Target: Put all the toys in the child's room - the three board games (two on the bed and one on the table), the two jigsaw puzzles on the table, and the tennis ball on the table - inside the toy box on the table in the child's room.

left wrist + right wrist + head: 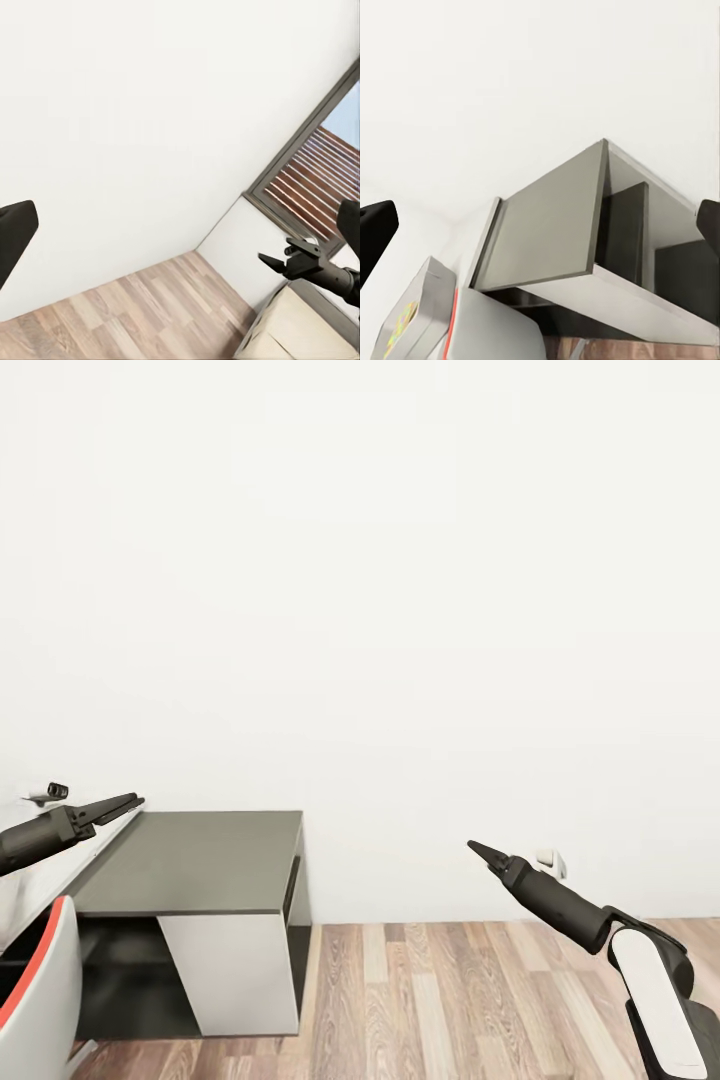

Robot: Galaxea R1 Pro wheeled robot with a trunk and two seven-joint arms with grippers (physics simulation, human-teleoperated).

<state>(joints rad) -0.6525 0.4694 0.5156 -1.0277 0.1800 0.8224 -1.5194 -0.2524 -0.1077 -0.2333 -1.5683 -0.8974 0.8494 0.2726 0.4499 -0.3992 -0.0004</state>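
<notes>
Matte grey slab-topped table (200, 857).

No legible text, label, brand, number or sign on any surface. The coloured cover of the item inside the toy box (412, 319) shows only yellow, green and red patches, too small and oblique to read.
</notes>
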